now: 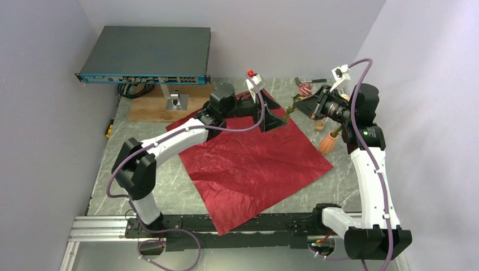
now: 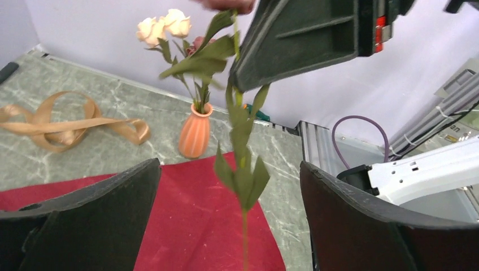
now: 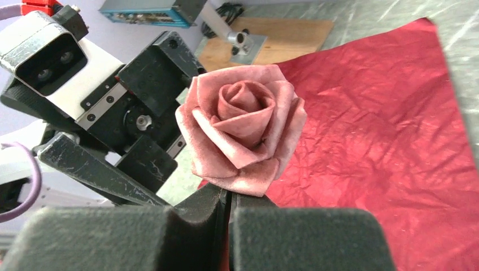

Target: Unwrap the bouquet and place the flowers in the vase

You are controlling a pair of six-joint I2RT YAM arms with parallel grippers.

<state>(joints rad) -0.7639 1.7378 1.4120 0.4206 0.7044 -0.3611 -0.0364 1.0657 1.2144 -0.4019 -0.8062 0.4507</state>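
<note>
The bouquet's dark red wrapping paper lies spread flat on the table with no flowers on it. My right gripper is shut on the stem just under a pink rose, holding it upright above the paper's far corner. Its leafy green stem hangs between the wide-open fingers of my left gripper, which do not touch it. In the top view the left gripper sits just left of the right gripper. The orange vase stands upright beyond the paper and holds cream roses.
A loose tan ribbon lies coiled on the marble table left of the vase. A flat grey network box stands on a wooden board at the back left. Walls close in the table at the back and right.
</note>
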